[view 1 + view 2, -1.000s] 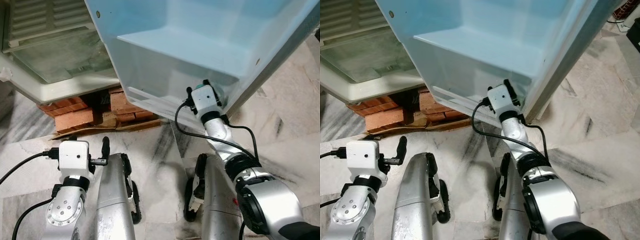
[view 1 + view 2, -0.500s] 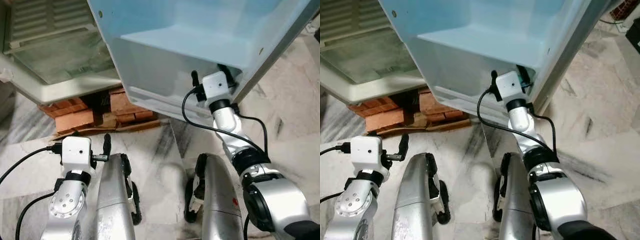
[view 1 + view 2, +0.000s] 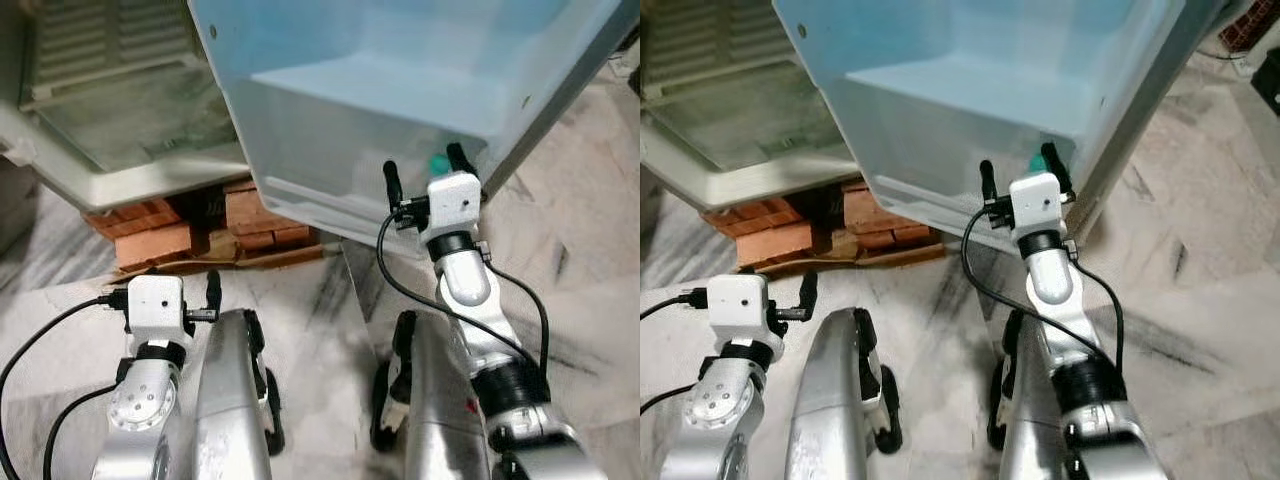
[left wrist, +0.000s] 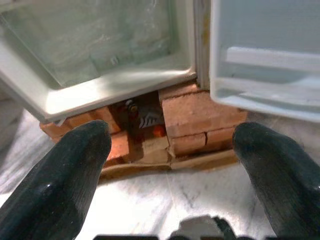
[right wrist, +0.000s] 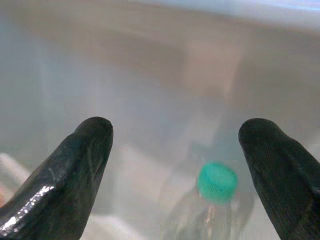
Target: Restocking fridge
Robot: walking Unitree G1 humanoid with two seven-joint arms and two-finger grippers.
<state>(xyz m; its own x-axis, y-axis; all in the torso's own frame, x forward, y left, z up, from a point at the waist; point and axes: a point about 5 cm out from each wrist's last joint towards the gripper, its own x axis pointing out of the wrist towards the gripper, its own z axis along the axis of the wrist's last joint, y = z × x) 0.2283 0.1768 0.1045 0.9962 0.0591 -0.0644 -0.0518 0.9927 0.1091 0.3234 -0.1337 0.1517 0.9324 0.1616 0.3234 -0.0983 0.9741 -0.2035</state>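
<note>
The right end effector [image 3: 420, 168] is raised at the fridge door's [image 3: 400, 90] lower bin, fingers spread apart. Just ahead of it, between the fingertips, a clear bottle with a green cap [image 5: 216, 183] stands inside the bin. The left end effector [image 4: 175, 165], also spread, hangs low facing the bricks [image 4: 200, 120] under the fridge.

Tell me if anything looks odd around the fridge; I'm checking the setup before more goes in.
The fridge stands on stacked bricks over a board, not on the floor, and the bricks look uneven and chipped. Otherwise nothing stands out: a green-capped bottle sits in the door bin, with the open right gripper just outside it.
</note>
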